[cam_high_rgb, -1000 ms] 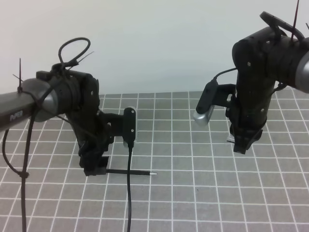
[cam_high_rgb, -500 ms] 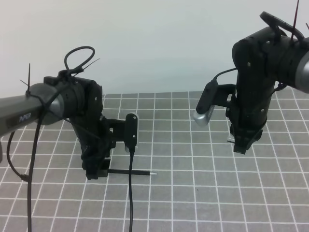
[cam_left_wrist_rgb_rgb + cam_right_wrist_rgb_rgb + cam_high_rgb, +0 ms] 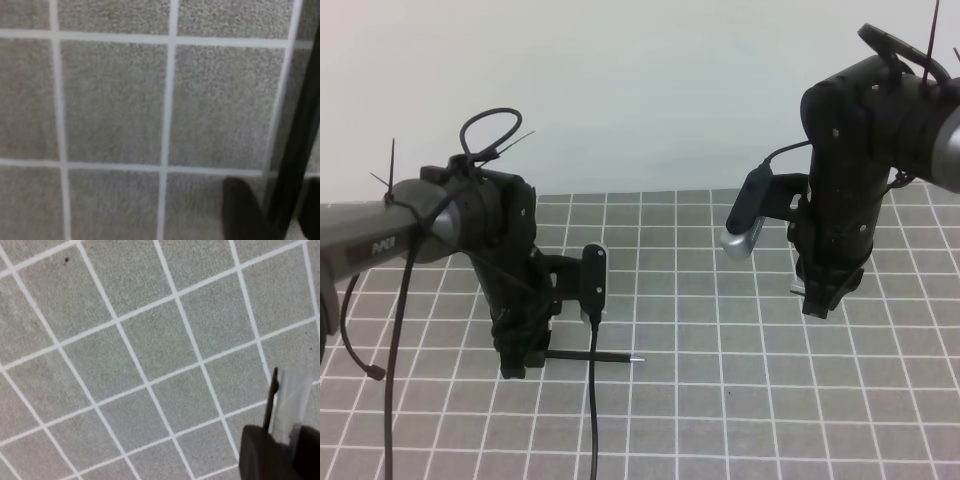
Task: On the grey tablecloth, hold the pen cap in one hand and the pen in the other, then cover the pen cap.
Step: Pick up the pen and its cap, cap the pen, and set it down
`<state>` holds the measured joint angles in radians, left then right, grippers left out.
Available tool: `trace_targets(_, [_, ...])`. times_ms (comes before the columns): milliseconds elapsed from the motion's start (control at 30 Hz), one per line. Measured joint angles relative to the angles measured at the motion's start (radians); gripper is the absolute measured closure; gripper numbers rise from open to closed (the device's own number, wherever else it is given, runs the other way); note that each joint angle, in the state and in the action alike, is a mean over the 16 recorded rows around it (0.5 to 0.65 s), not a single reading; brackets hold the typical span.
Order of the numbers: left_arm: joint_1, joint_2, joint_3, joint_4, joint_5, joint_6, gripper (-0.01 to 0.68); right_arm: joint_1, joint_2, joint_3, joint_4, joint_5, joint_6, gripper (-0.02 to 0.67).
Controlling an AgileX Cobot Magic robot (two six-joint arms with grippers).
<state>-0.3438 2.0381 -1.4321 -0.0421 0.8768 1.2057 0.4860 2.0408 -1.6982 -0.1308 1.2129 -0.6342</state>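
The black pen [image 3: 588,356] lies flat on the grey tablecloth [image 3: 720,400], its silvery tip pointing right. My left gripper [image 3: 521,360] is down at the cloth over the pen's rear end. In the left wrist view the pen [image 3: 295,145] is a dark bar between two dark fingertips [image 3: 240,210]. Whether they clamp it does not show. My right gripper [image 3: 817,303] hangs above the cloth at the right. It is shut on the clear-greyish pen cap [image 3: 292,400], which sticks out past a dark finger [image 3: 262,455].
The left wrist camera [image 3: 592,282] hangs beside the left gripper, and its black cable [image 3: 593,420] drops across the pen to the front edge. The right wrist camera [image 3: 745,225] juts left from the right arm. A white wall stands behind the cloth.
My left arm has shifted slightly right and down at the pen's rear end. The pen has not moved. The right arm and the cap are still.
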Motion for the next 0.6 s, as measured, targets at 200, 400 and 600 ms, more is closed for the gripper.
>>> trace_targets(200, [0.000,0.015,0.000,0.010,0.012,-0.001,0.521,0.000,0.000,0.000,0.000,0.000,0.004,0.556])
trace_targets(400, [0.000,0.019,0.000,0.027,0.030,-0.006,0.602,0.000,-0.001,0.000,-0.002,0.000,0.008,0.556])
trace_targets(600, [0.000,-0.014,0.000,0.059,0.035,-0.032,0.667,0.000,-0.018,-0.005,-0.022,0.000,0.026,0.556])
